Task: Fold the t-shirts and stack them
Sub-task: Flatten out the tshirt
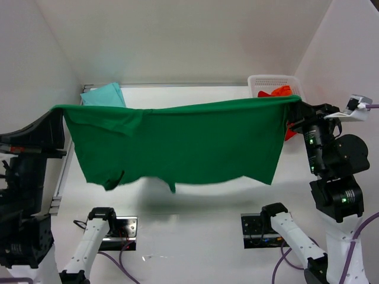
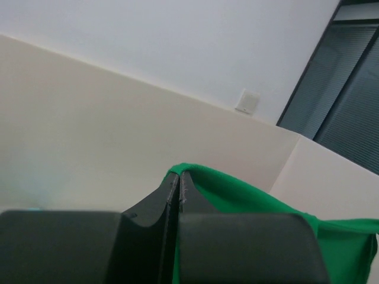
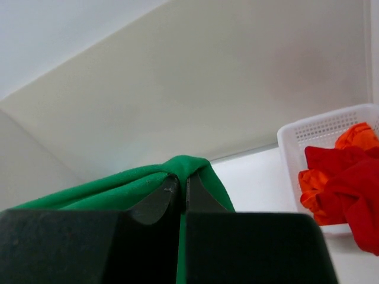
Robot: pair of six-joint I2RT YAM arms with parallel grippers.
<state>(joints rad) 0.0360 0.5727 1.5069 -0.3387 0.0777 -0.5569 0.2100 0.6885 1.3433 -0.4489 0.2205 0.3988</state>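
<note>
Above the table [image 1: 201, 222], green t-shirt [image 1: 177, 142]: is hanging stretched wide, soft smooth cloth sagging below.
Left gripper [image 2: 179, 182]: is pinching one top corner tight.
Right gripper [image 3: 182, 184]: is pinching the opposite corner tight.

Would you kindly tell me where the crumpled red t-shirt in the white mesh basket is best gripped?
Probably the bunched fold of the crumpled red t-shirt where it spills over the near wall of the white mesh basket, approached from above. It stands proud of the rim there, so cloth can likely be pinched without meeting plastic.
</note>
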